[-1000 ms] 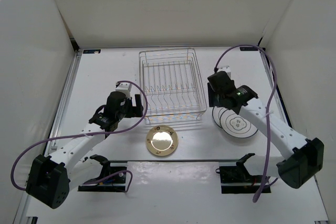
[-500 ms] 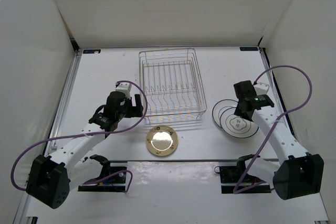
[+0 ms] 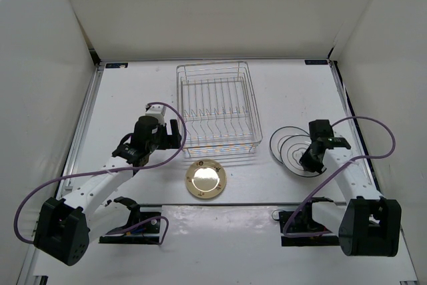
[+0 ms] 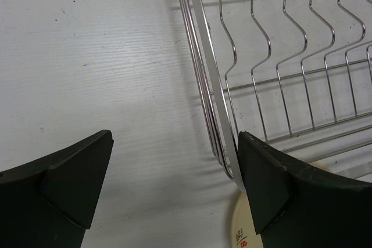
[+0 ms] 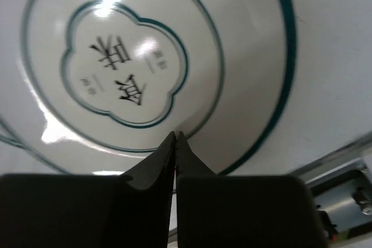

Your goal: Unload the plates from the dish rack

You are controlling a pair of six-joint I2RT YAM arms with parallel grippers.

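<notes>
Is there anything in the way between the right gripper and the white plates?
Nothing visible does. The right gripper, fingers shut together, points at the top white plate with no object between them. That plate overlaps the second white plate on the table, to the right of the dish rack.

left gripper (image 4: 174, 143): 2 dark fingers spread wide | rack (image 4: 273, 74): wire corner at right fingertip (image 4: 251, 143), dividers beyond | plate (image 4: 247, 229): cream edge just below rack corner | table (image 4: 87, 45): white, left of rack
</notes>
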